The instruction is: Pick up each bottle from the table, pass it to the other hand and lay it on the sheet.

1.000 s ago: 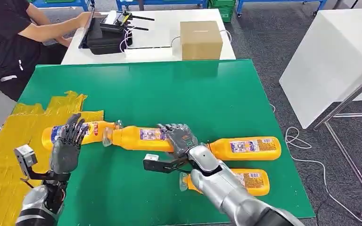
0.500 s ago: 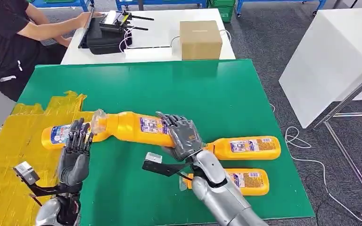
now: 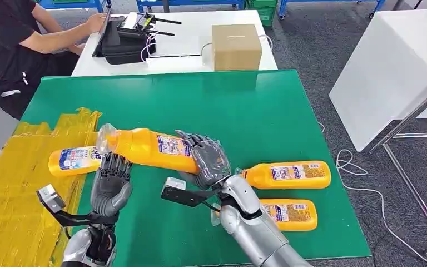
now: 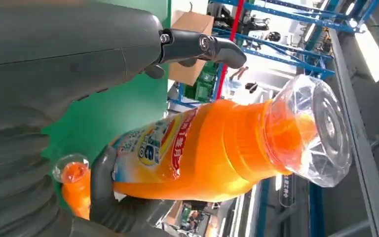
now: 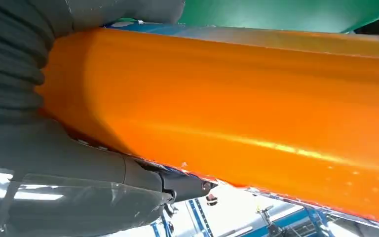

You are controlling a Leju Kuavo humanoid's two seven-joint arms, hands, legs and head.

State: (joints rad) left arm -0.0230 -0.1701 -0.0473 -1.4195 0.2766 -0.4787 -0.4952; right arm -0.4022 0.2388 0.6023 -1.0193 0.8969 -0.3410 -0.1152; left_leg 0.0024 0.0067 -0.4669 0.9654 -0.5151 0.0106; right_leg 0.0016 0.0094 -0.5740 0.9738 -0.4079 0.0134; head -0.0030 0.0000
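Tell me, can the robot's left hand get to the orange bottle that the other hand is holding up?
Probably yes. The left hand is open just under the neck end of the held bottle, with nothing between them; the right hand grips only the far end.

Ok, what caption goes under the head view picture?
Right hand lifts an orange bottle toward the open left hand above the green table.

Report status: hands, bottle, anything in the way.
Right hand grips lifted bottle at its base end. Left hand open under the neck, not gripping. One bottle on yellow sheet, two on table. Path clear.
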